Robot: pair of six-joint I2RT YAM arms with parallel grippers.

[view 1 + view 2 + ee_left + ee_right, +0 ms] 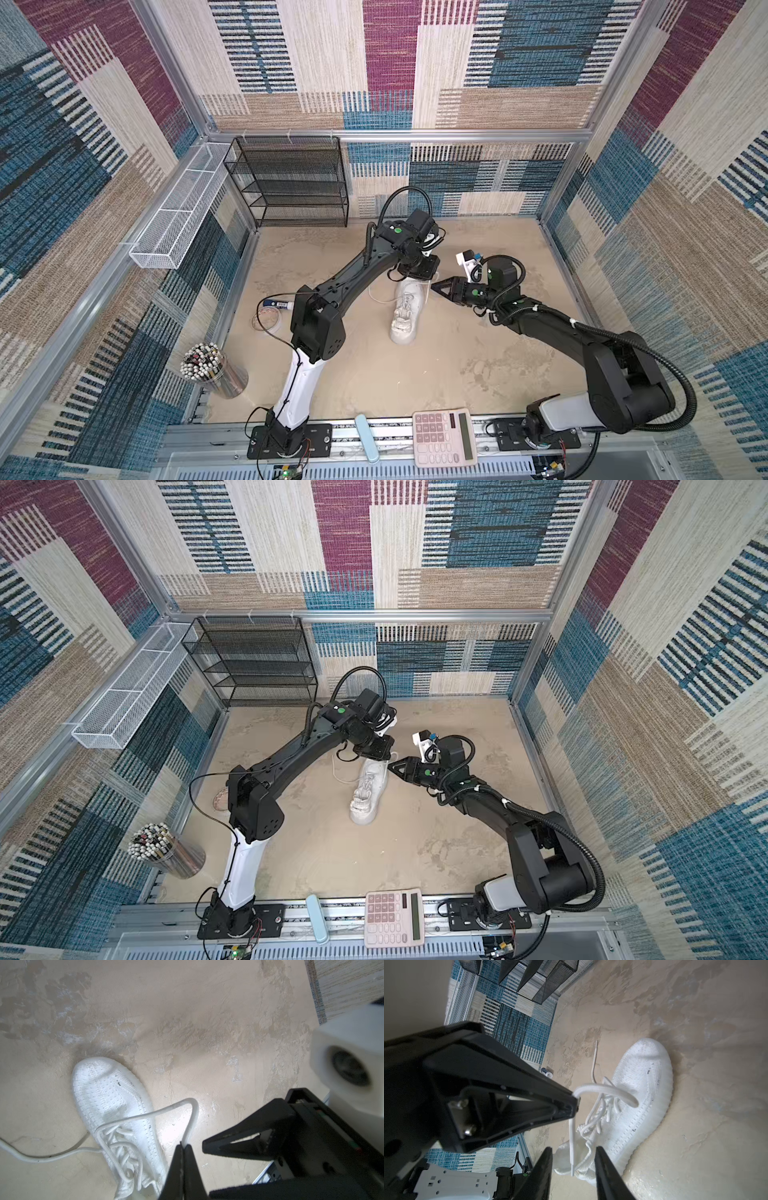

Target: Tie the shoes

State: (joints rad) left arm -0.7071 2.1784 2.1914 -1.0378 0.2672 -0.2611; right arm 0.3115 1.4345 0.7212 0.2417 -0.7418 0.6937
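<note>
Tying in the balance: a white sneaker point(405, 309) lies on the sandy surface point(415, 382) between two robot arms, toe toward the back wall. The left claw point(183, 1147), clenched on one lace point(166, 1108), holds a bend of it raised beside the shoe's toe end. The right claw point(574, 1148), jaws apart and grasping nothing, straddles that lace's dangling tail point(571, 1136).

The thin tail could swing clear as the jaws close, leaving an empty pinch. With the claws this near, a small misjudged move may knock them together. Nothing pins the light shoe, so a hard pull would likely drag or tip it rather than tighten anything. The second lace point(376, 297) lies slack on the surface, apart from both claws.
</note>
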